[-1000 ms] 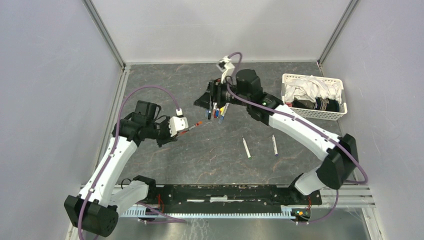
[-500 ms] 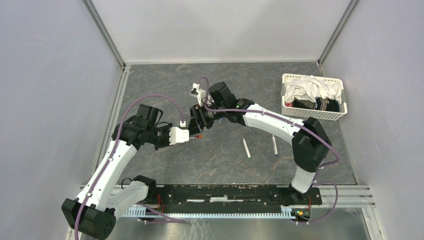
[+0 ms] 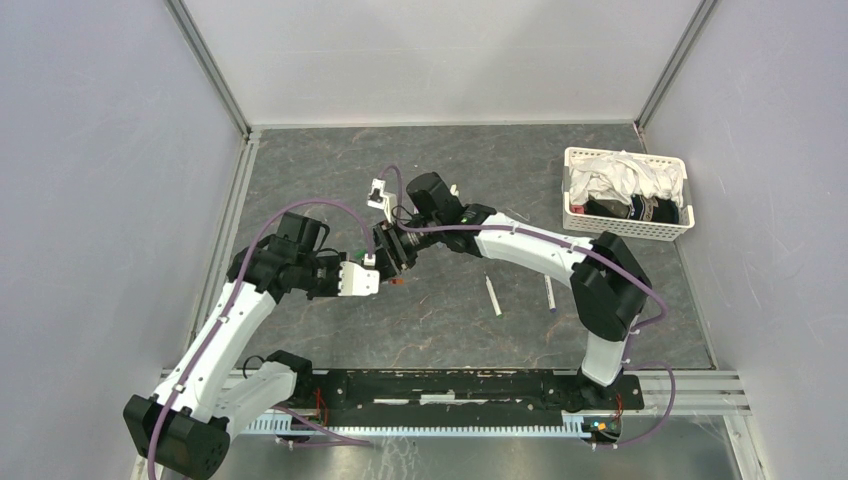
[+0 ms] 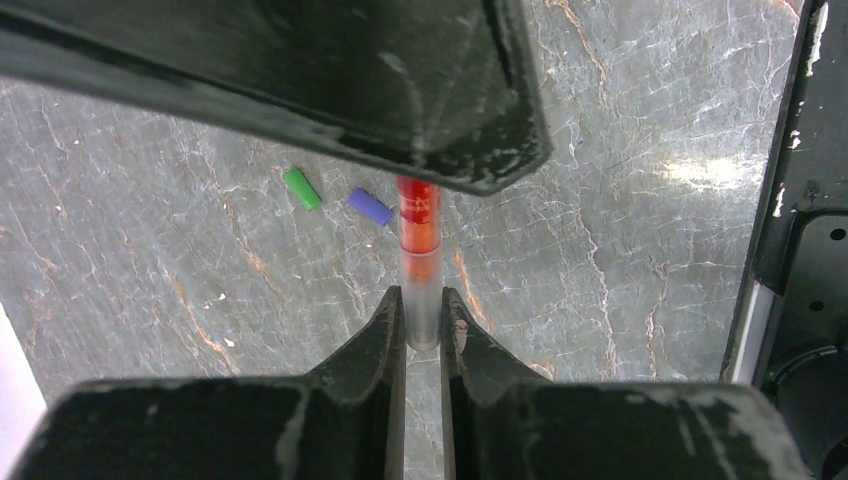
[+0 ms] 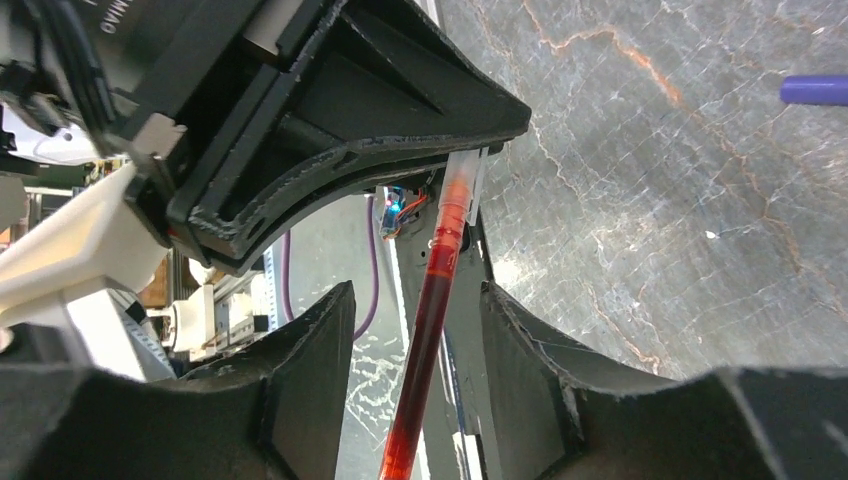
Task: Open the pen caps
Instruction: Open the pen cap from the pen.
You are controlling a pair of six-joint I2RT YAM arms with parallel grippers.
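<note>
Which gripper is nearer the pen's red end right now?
Right. The right gripper straddles the pen at its red end, jaws open; the left gripper clamps the pale barrel further back.

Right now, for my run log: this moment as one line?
left gripper: shut on red pen barrel | right gripper: open, straddling its red end | lying loose: green cap, purple cap

Only one scrap of lettering shows: a few white capitals on a black housing [image 5: 95,25] in the top left corner of the right wrist view (the picture's edge cuts them off, so no whole word can be read). Nothing else carries legible text or numbers.
</note>
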